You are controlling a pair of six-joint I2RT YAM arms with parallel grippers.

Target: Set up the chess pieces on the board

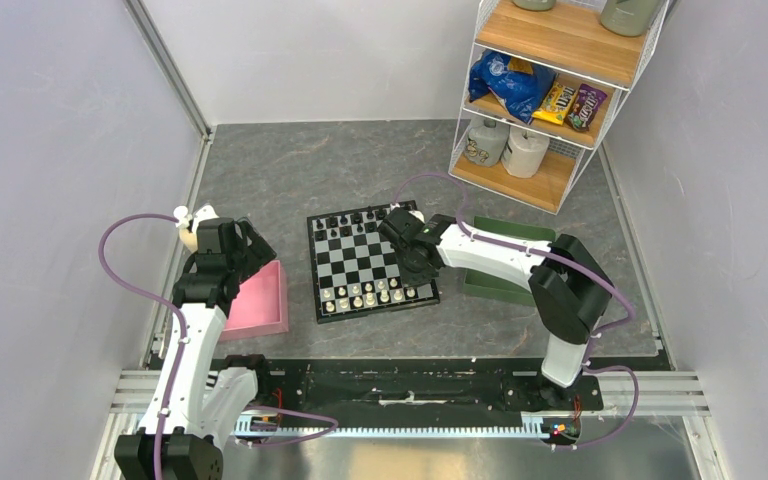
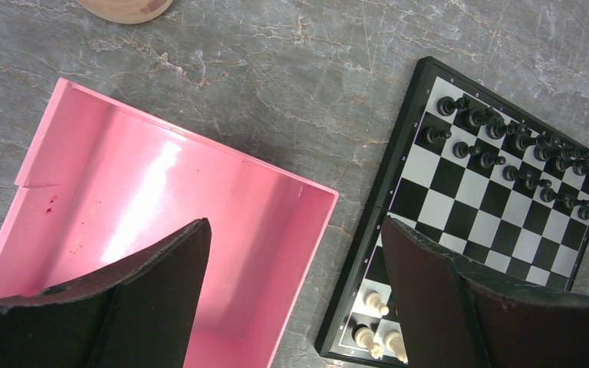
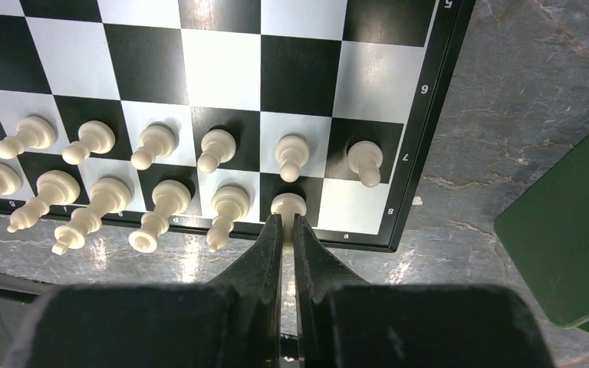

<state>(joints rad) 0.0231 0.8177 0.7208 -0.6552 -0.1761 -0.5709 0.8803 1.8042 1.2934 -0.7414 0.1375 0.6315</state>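
Chess setup: right claw pinched on white piece, left claw wide open

Right claw's black fingers were closed tight on the upper body of one cream-white piece. Only its round base showed past the tips, at the dark square next to the corner square of the outer rank. Left claw hung above the pink tray, near the wall facing the board, jaws spread wide with nothing between them. Its finger edges looked rough and chipped.

Board lay flat mid-surface between pink tray and green tray. It had glossy black and white checks and a black border. White numerals 6, 7, 8 were readable along one edge in the right wrist view; border letters were too small to be sure of. White pieces, smooth with turned rounded profiles, stood in two rows on the near side. Black pieces stood in two rows on the far side.

Pink tray was square and shallow, shiny inside with a glare streak, and one wall showed a small step or crack. Surface was grey stone-look with pale veins.

Shelf in the far right corner had wooden boards in a white wire frame. It held a crumpled blue bag and yellow and brown candy bags with lettering that read as M&M's. Two white cylindrical items sat one level lower.
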